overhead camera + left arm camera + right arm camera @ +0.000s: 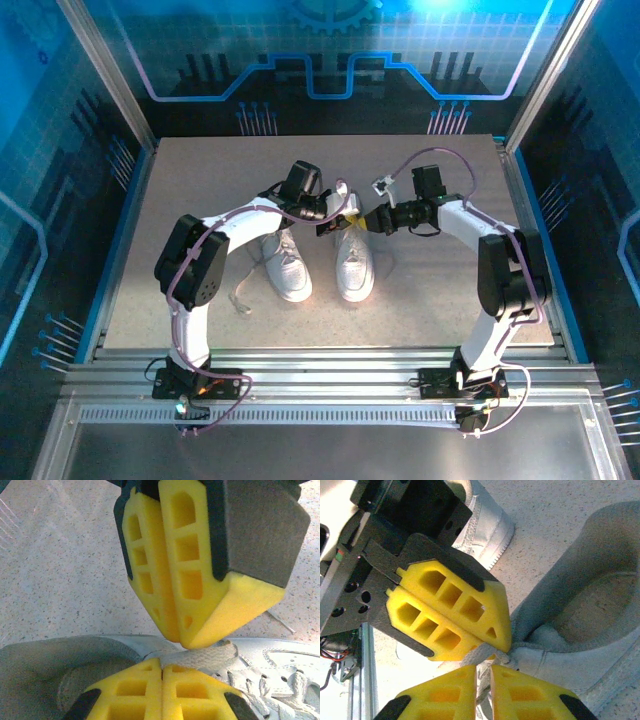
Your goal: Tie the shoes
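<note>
Barely started, by the look of things: no knot and no bow on the left shoe (290,268) or the right shoe (355,268), so nearly all of the tying left to do (crossing, looping, cinching, then the same again on the second one). Around everything, a booth of glowing blue panels (330,60) with slanting metal corner posts (105,70), plus railed aluminium framing (320,375) along the near edge by the arm bases. Inside that, a pale speckled tabletop (200,180), bare apart from the pair. Near its middle, both sneakers just beside each other, toes toward the arm bases, grey openings toward the far side. Off the left shoe, toward the near left, a loose lace end (240,297) lying flat on the surface. Just above the right shoe's heel opening (600,600), the two hands tip to tip. Left hand (162,675): yellow fingers (130,690) pressed flat together, any hold on the lace impossible to confirm. Right hand (483,675): fingers (445,695) with only a thin slit between, opening beside a flat white lace (479,656) from the top of the right shoe. Smallest of all, that short span of lace, bridging the two sets of tips.
</note>
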Available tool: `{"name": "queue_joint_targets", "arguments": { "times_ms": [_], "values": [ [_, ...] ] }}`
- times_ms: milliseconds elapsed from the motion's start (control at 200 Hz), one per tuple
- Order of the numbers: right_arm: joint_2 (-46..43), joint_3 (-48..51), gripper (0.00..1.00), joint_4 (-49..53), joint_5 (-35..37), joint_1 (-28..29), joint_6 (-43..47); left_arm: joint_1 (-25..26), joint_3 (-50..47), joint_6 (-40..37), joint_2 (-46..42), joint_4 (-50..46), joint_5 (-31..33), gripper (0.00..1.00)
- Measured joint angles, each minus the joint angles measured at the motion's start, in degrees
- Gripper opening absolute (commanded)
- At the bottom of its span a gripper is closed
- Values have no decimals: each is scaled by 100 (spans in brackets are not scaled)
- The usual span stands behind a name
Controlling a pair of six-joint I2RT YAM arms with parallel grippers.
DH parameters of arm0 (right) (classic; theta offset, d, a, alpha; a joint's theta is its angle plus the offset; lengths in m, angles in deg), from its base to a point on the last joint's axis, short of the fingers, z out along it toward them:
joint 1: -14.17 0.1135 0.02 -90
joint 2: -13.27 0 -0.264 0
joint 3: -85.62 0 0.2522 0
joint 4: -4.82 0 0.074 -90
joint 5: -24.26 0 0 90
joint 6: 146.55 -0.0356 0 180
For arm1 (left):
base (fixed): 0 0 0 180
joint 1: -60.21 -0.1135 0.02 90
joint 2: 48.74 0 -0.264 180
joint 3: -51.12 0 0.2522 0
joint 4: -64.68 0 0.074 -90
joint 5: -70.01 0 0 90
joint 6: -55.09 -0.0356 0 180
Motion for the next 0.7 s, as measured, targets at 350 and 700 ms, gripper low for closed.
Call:
{"name": "queue_joint_targets", "arguments": {
  "times_ms": [350,700],
  "values": [
    [177,-52,18,92,-85,11,85,0,0,0,0,0,-4,0],
    [319,-164,36,232,-83,74,184,0,0,0,2,-4,-46,0]
  ]
}}
